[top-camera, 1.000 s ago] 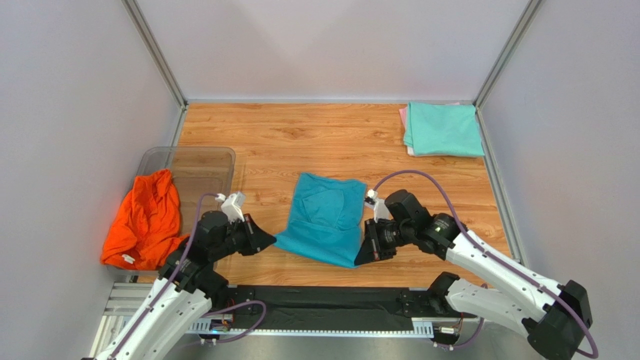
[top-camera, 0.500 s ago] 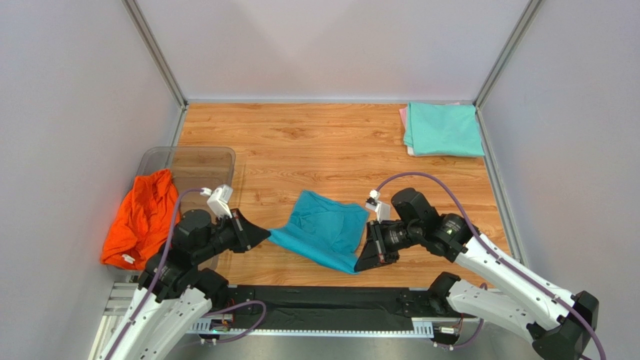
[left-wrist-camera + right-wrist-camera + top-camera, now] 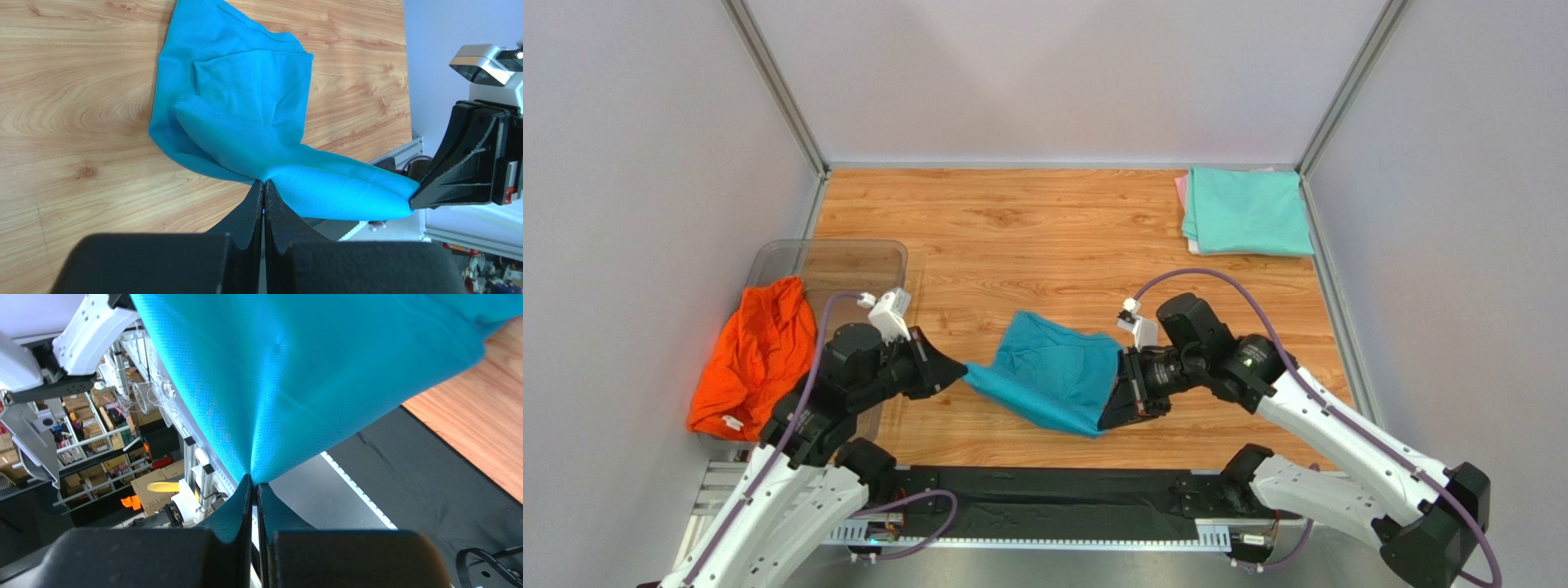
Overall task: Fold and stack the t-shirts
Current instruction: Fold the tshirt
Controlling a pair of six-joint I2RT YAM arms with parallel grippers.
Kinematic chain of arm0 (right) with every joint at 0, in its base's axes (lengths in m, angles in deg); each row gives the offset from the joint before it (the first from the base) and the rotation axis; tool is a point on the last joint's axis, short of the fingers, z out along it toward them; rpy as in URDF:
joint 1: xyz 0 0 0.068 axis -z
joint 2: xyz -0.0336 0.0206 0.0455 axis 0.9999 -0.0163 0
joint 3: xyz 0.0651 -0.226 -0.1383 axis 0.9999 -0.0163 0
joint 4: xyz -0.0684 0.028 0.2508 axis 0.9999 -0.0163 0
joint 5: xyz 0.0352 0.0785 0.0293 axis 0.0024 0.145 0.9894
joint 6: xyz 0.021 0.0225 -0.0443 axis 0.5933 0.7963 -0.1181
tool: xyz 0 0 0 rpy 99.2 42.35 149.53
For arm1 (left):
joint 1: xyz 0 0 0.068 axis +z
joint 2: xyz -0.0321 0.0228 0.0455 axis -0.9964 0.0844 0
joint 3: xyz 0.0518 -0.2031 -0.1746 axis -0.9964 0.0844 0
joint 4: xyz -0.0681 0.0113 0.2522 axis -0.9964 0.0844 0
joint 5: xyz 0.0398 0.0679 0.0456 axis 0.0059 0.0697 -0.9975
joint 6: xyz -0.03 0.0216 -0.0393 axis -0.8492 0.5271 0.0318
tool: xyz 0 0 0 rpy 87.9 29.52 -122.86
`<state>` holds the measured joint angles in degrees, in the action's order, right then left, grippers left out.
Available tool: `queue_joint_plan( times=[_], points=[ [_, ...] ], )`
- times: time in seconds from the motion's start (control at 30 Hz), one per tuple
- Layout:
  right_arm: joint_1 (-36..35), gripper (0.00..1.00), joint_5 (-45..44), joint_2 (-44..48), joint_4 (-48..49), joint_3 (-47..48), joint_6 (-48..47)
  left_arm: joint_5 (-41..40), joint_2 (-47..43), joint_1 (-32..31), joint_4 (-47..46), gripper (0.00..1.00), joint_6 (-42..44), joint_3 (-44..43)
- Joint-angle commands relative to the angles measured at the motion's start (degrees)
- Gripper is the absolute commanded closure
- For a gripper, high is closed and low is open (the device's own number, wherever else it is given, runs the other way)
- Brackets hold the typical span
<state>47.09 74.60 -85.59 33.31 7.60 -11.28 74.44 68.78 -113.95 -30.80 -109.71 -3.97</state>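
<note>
Left gripper (image 3: 952, 368) and right gripper (image 3: 1112, 414), seen from above, each pinch a near corner of the teal shirt (image 3: 1051, 368), its near edge lifted and its far part on the table (image 3: 1038, 233); the orange shirt (image 3: 762, 355) drapes over the tub (image 3: 844, 261) at left, and the mint shirt (image 3: 1249, 211) lies folded on the pink shirt (image 3: 1183, 194) far right. Left wrist view: jaws pressed tight on a teal fold that stretches across to the right gripper. Right wrist view: jaws clamped on a teal corner, cloth spreading above them.
</note>
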Motion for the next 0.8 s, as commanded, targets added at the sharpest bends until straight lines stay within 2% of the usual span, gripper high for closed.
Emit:
queue_joint_plan(
  times=[0.0, 0.33, 0.77],
  points=[
    [2.2, 1.0, 2.0, -1.5, -1.7, 1.9, -3.2, -4.0, 1.7, 0.2, -3.6, 1.0, 1.7, -2.7],
    [11.8, 1.0, 1.7, -5.9, 0.7, 2.3, -8.3, -6.3, 12.5, 0.2, -10.1, 1.0, 3.7, -4.7],
    [20.7, 1.0, -1.4, -12.5, 9.6, 2.0, -8.2, -7.4, 33.2, 0.5, -19.9, 1.0, 7.1, -12.3]
  ],
)
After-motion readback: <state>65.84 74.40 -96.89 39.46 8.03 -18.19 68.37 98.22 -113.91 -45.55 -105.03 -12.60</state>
